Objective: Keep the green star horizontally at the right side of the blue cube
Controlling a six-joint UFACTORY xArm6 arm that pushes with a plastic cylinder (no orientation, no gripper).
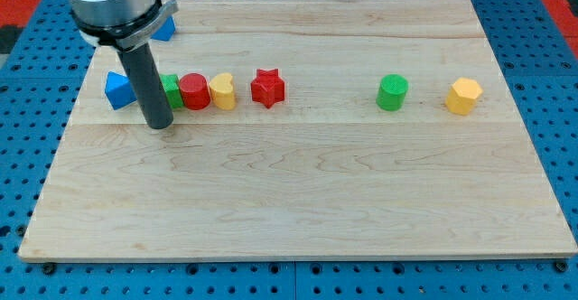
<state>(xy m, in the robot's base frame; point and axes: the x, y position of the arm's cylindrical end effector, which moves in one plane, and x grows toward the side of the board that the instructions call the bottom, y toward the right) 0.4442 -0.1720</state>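
The green star (172, 93) sits at the left of the board, mostly hidden behind my rod, squeezed between the blue cube (117, 89) on its left and the red cylinder (194, 91) touching its right. It looks small, light and rigid, likely to slide and spin on the smooth wooden board (298, 201), so I judge a push square on a flat flank safest. My tip (158, 125) rests just nearer than the star; there are no fingers, and nothing is held.
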